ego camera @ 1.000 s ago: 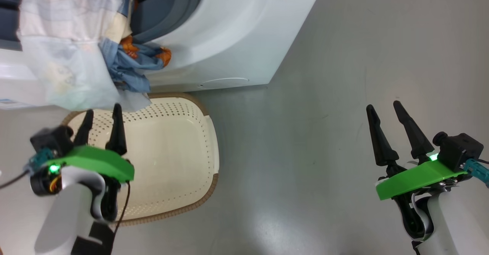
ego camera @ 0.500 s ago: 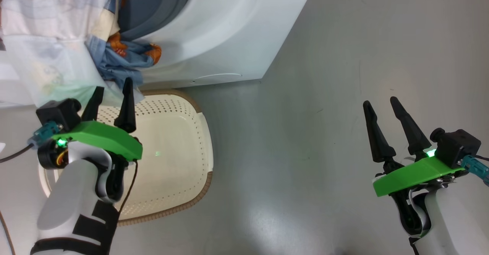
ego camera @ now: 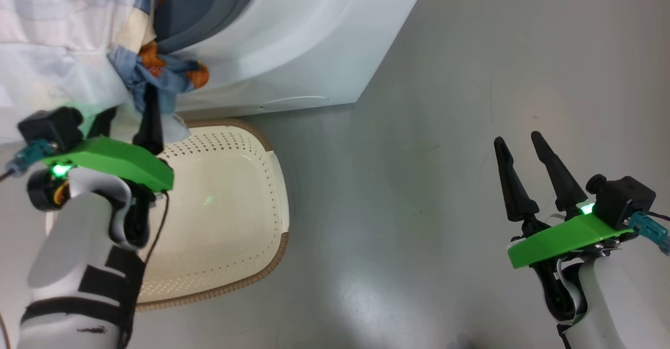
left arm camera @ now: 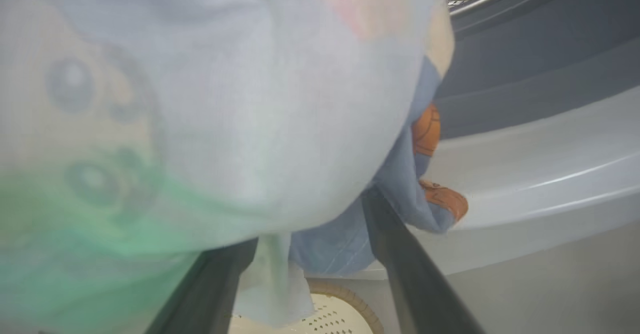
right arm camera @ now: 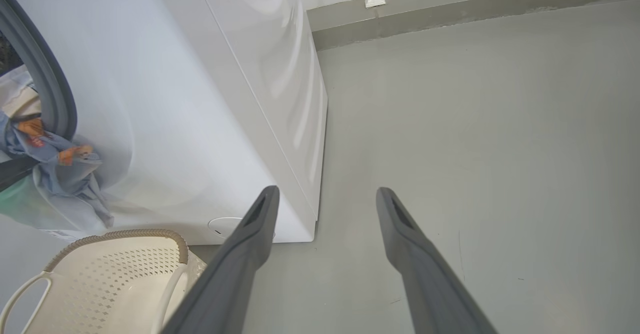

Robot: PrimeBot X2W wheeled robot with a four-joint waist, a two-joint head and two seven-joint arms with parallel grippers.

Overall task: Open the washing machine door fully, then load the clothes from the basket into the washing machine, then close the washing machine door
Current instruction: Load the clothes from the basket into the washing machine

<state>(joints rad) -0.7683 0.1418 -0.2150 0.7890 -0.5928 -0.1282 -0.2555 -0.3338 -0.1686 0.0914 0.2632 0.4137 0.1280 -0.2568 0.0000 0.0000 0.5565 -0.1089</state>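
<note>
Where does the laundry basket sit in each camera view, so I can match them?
Head view: basket lower left, below the washing machine.
Left wrist view: basket a sliver at bottom centre.
Right wrist view: basket in the lower left corner.
Shared landmark: blue-and-orange garment hanging above it.

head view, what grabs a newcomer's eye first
The clothes, pale and blue with orange prints, spill from the mouth of the washing machine at upper left, above the cream basket. The left tool, on a green mount, reaches up into them; the right tool hovers open at lower right.
</note>
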